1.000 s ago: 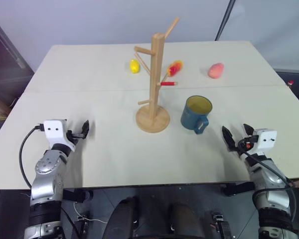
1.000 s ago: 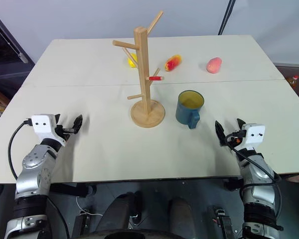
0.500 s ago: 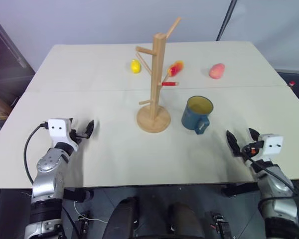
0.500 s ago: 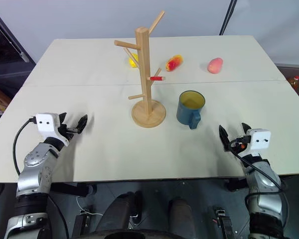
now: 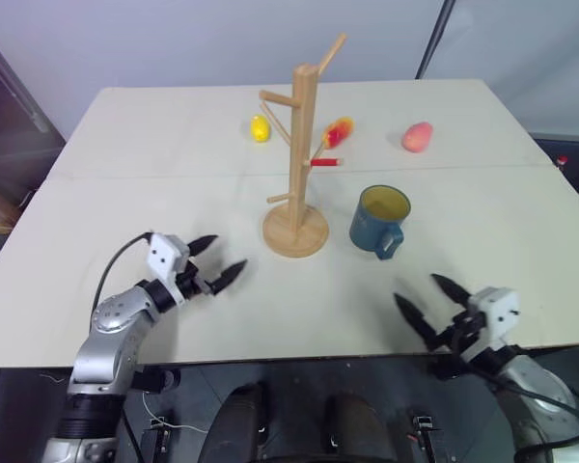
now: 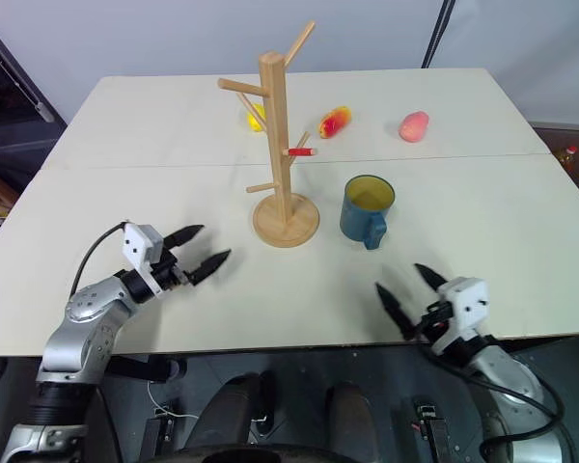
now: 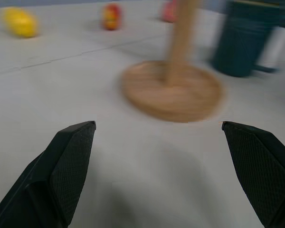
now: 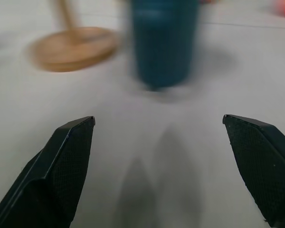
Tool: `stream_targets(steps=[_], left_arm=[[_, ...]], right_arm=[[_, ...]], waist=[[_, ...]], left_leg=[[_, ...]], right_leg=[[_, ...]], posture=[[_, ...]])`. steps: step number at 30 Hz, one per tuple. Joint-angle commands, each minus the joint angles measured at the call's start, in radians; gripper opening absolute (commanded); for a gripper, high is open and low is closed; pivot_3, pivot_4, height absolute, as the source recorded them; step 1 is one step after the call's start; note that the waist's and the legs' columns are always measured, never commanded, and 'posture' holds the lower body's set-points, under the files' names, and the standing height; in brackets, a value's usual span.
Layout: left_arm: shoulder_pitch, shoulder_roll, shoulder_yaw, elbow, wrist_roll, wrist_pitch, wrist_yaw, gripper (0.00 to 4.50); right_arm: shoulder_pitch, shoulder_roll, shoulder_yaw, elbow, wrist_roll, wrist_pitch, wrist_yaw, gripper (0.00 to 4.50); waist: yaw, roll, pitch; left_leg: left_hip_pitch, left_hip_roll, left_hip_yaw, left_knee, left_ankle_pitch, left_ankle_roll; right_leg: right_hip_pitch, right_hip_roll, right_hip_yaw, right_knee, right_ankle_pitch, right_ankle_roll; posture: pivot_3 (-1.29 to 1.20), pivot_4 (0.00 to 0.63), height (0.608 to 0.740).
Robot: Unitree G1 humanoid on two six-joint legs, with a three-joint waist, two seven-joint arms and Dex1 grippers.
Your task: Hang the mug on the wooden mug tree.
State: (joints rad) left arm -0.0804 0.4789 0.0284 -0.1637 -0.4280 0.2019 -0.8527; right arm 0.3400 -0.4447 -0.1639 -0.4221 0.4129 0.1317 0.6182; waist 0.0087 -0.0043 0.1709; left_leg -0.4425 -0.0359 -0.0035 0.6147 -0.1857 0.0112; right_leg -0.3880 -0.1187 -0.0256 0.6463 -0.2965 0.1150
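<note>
The dark teal mug (image 5: 378,221) with a yellow inside stands upright on the table, its handle toward the front edge. Just left of it rises the wooden mug tree (image 5: 300,164) on its round base, with several pegs angled upward. My left gripper (image 5: 218,261) hovers open over the table, front-left of the tree's base, pointing toward it. My right gripper (image 5: 427,303) is open near the front edge, pointing at the mug from its front right. Both hold nothing. The left wrist view has the tree's base (image 7: 172,90) ahead; the right wrist view has the mug (image 8: 164,42) ahead.
On the far half of the table lie a yellow fruit (image 5: 261,128), a red-orange fruit (image 5: 339,131) and a pink fruit (image 5: 418,137). A seam (image 5: 174,176) crosses the table between the halves. The table's front edge (image 5: 270,359) runs just below both grippers.
The left gripper has swung right toward the tree and turned to face it. The right gripper has moved left and back toward the front edge, turning toward the mug. Mug and tree have not moved.
</note>
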Motion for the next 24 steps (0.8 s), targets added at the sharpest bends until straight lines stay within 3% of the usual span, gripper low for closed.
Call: stream_targets(steps=[1, 11, 15, 21, 24], left_arm=[[0.012, 0.046, -0.061, -0.116, -0.022, 0.042, -0.076, 4.50], [0.008, 0.052, -0.139, -0.203, -0.005, 0.082, -0.087, 4.50], [0.014, 0.050, -0.148, -0.199, 0.004, 0.072, -0.093, 4.50], [0.019, 0.048, -0.150, -0.199, 0.001, 0.061, -0.094, 4.50], [0.025, 0.049, -0.150, -0.207, -0.003, 0.058, -0.095, 4.50]], right_arm=[[-0.051, -0.003, 0.062, -0.059, -0.039, 0.026, -0.020, 4.48], [-0.189, 0.058, 0.145, 0.026, -0.098, 0.015, -0.062, 4.48], [-0.236, 0.085, 0.143, 0.057, -0.104, 0.034, -0.099, 3.18], [-0.253, 0.093, 0.111, 0.088, -0.107, 0.031, -0.141, 0.02], [-0.248, 0.085, 0.105, 0.096, -0.120, 0.028, -0.151, 0.02]], waist=[[0.000, 0.000, 0.000], [0.003, 0.000, 0.000], [0.001, 0.000, 0.000], [0.004, 0.000, 0.000], [0.003, 0.000, 0.000]], left_leg=[[0.000, 0.000, 0.000, 0.000, 0.000, 0.000], [0.000, 0.000, 0.000, 0.000, 0.000, 0.000], [0.000, 0.000, 0.000, 0.000, 0.000, 0.000], [0.000, 0.000, 0.000, 0.000, 0.000, 0.001], [0.000, -0.001, 0.000, 0.000, 0.000, 0.001]], right_leg=[[0.000, 0.000, 0.000, 0.000, 0.000, 0.000], [-0.001, 0.000, -0.001, -0.001, -0.001, -0.001], [0.000, 0.001, -0.001, -0.001, -0.001, -0.001], [0.000, 0.001, -0.001, -0.001, -0.001, -0.001], [0.000, 0.001, -0.001, -0.001, -0.001, -0.001]], posture=[[0.00, 0.150, 0.740], [0.00, 0.150, 0.740], [0.00, 0.150, 0.740], [0.00, 0.150, 0.740], [0.00, 0.150, 0.740]])
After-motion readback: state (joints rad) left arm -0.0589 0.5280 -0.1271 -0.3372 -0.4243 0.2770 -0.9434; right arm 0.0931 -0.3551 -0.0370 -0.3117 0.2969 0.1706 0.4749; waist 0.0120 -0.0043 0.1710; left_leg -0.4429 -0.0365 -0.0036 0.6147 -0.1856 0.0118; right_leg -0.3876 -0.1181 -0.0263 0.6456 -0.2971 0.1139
